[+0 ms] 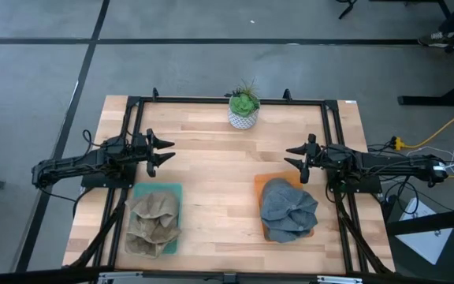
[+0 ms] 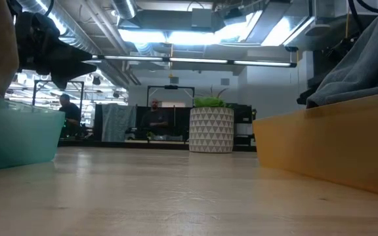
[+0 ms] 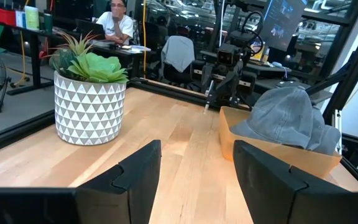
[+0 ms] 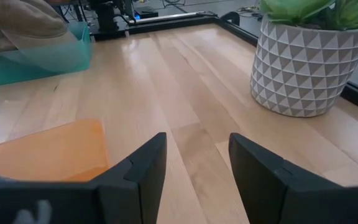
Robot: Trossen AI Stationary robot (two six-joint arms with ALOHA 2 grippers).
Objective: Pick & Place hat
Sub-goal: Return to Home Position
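On the wooden table, as seen from beside it — two caps, both binned. Item one: brown cap, crumpled in the teal bin on the left arm's side. Item two: blue cap, heaped in the orange bin on the right arm's side, its crown spilling over the rim. Both look like soft, light cloth, limp except at the brim; I judge a pinch on the stiffer brim or a thick fold of crown the surest hold, since loose fabric would sag and slip. Left gripper: fingers spread, holding nothing, above bare wood just beyond the teal bin. Right gripper: likewise spread and empty, just beyond the orange bin. Between them at the far edge — a potted plant, untouched. Sorting appears complete
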